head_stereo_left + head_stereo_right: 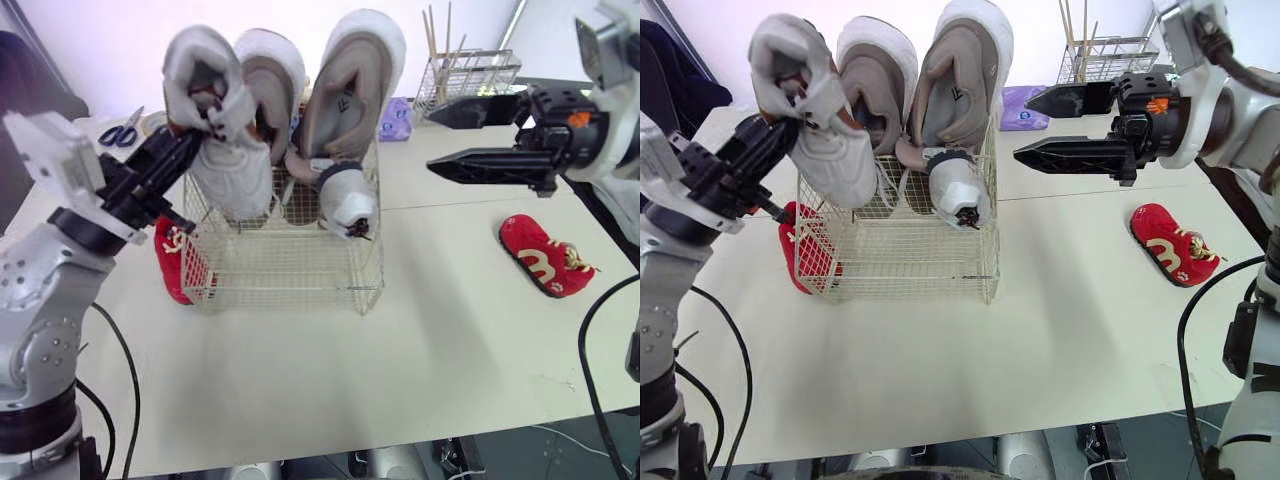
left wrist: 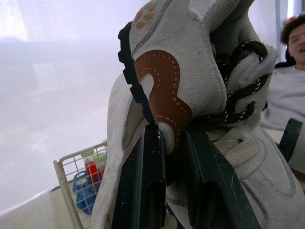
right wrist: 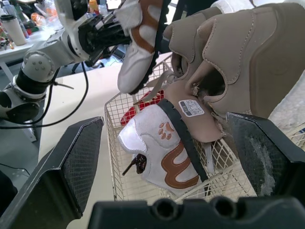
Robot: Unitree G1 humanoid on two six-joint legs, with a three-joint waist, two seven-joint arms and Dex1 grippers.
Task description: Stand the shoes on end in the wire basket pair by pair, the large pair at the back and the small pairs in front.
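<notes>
Silver-grey left arm is bent at the elbow and reaches up and forward. Its black two-finger left gripper is clamped tight on the edge of a white suede sneaker with a brown patch (pinched right by the dark laces). Grey-white right arm comes in high and roughly level. The black right gripper points across toward the robot's left, fingers spread wide apart.

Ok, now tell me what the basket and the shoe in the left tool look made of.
Wire basket: thin metal wire, cream coated, judging by the welded grid. White shoe: seemingly soft suede or nubuck, matte and napped, with a stitched brown leather-like patch and black rubbery sole edge.
</notes>
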